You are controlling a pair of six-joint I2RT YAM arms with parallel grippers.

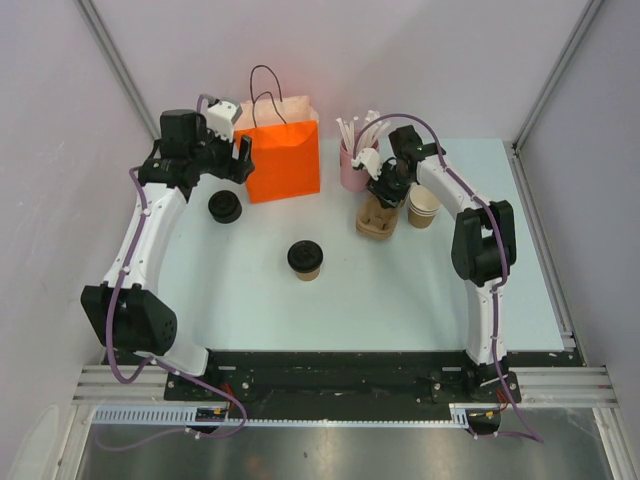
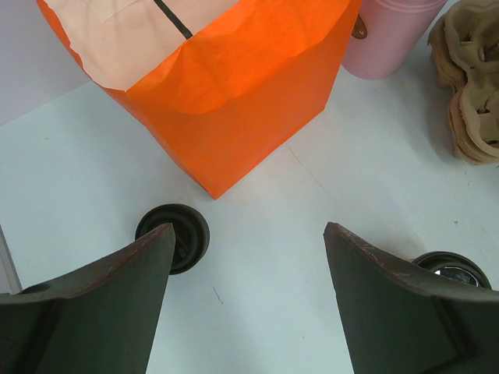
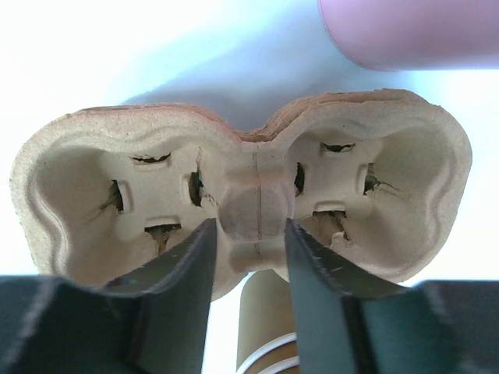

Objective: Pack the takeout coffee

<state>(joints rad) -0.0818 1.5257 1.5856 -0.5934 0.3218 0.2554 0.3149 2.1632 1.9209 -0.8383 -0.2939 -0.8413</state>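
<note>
Landmark: orange paper bag (image 1: 285,165), upright at the back of the table (image 1: 400,290), mouth open upward. I read that as ready for loading from above.
Coffee: takeout coffee (image 1: 305,258), kraft cup with black lid, stands alone in front of the bag and a bit to its right, well apart from it. Nothing is touching it and it is not packed yet.
Spare lids: a small stack of loose black lids sits just off the bag's front-left corner, also free.
Left pincer: left gripper (image 2: 249,229) is spread wide and empty, hanging by the bag's left side. The wrist view looks down at the bag corner and the lids. My guess is I parked it there to steady the bag or drop onto the loose lids.
Right pincer: right gripper (image 3: 249,226) is to the right of the bag, fingers half apart and straddling the middle ridge of the cup carrier (image 3: 156,179). That thin web looks like the only pinchable spot. I can't tell whether it is clamped or only around it.
Clutter: pink stirrer pot (image 1: 352,170) just right of the bag; stacked lidless cups (image 1: 423,207) further right, past the carrier.
Risk: the carrier is a stack, so I may lift more than one.
</note>
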